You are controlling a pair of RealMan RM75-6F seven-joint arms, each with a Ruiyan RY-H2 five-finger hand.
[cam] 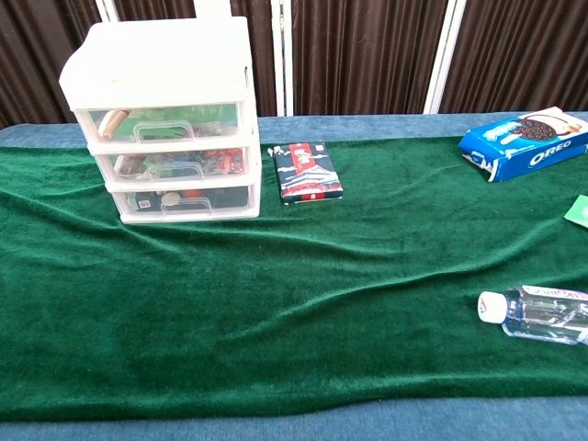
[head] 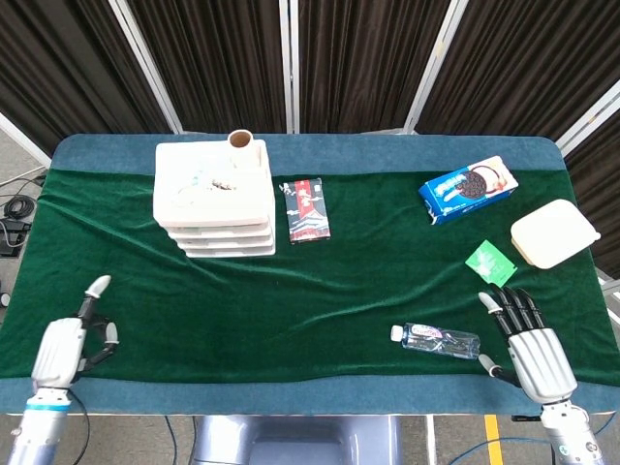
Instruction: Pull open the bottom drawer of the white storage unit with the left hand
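Observation:
The white storage unit [head: 213,199] [cam: 163,118] stands at the back left of the green cloth, its three drawers all pushed in. The bottom drawer [cam: 184,201] has a clear front with a handle. My left hand [head: 66,347] hovers at the table's front left corner, far from the unit, holding nothing, fingers curled in. My right hand [head: 529,347] lies at the front right edge, fingers spread and empty. Neither hand shows in the chest view.
A cardboard tube [head: 240,141] stands on the unit. A dark packet [head: 306,209] lies right of it. An Oreo box [head: 467,189], green sachet [head: 490,262], white lidded box [head: 554,232] and water bottle [head: 441,339] occupy the right side.

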